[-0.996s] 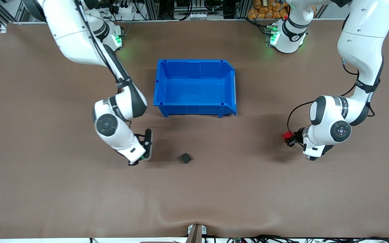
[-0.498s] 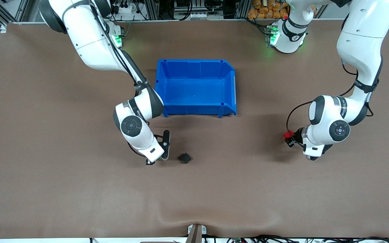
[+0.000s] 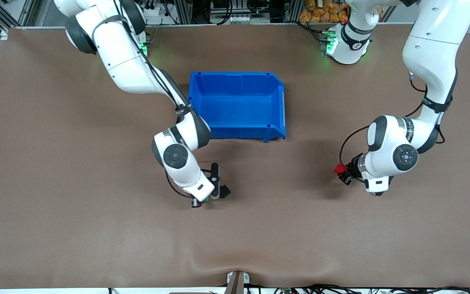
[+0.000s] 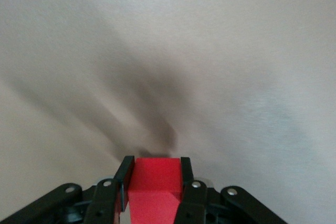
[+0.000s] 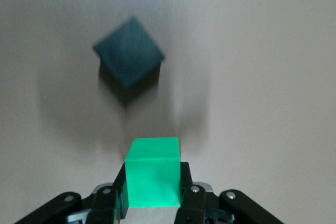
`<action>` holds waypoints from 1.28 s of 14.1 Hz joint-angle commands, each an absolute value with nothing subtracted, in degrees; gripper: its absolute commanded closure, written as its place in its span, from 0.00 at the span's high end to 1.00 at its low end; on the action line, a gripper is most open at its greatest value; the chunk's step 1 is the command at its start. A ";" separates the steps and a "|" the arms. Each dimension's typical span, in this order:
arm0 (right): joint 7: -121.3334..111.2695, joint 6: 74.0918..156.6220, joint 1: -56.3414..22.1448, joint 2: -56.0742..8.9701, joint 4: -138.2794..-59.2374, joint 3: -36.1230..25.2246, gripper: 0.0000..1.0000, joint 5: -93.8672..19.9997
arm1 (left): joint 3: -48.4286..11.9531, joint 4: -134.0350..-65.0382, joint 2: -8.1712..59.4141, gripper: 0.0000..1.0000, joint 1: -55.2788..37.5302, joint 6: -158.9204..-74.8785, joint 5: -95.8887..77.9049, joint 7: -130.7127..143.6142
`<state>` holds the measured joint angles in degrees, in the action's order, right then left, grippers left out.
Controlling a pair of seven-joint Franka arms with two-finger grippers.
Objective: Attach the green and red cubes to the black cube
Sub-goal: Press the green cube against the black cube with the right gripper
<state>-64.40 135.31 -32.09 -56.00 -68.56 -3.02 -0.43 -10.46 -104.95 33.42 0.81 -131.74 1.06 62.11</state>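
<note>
My right hand [image 3: 213,195] is clamped on the green cube [image 5: 153,172] and sits low over the counter [image 3: 55,183], just beside the black cube [image 3: 224,190]. The black cube lies well inside the counter, nearer to the front camera than the blue bin [image 3: 276,102] and about level with the bin's middle. It sits turned corner-on to my green cube in the right wrist view, so I judge I should rotate the wrist to square the faces before pressing in flat and slowly. My left hand [image 3: 343,173] grips the red cube [image 4: 154,184] toward the left arm's end of the counter, well apart from the black cube. From the front the green cube is nearly hidden under the wrist. I cannot tell whether it touches black yet.
</note>
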 commanded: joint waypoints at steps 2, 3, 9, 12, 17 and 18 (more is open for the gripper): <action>-68.89 134.82 -32.96 -59.94 -61.70 -3.43 0.00 0.88 | -10.90 -101.87 33.40 0.00 -1.58 -131.57 0.35 70.82; -69.86 134.74 -33.13 -60.29 -61.53 -3.51 0.00 0.88 | -10.90 -101.60 33.40 0.00 -2.02 -131.66 0.35 72.23; -71.28 134.21 -34.98 -61.08 -61.96 -3.43 0.00 0.97 | -10.99 -101.78 33.31 0.00 -2.63 -131.31 0.35 76.19; -70.40 133.95 -35.86 -61.35 -62.23 -3.34 0.00 0.36 | -11.34 -101.78 32.96 0.00 -3.34 -131.13 0.44 79.00; -55.32 121.84 -36.12 -60.30 -62.31 -3.08 0.04 -2.54 | -13.18 -101.43 32.70 0.00 -6.50 -130.26 0.44 81.30; -53.02 120.16 -36.38 -59.86 -62.31 -3.08 0.04 -2.98 | -14.14 -101.08 32.70 0.00 -6.59 -129.47 0.53 81.04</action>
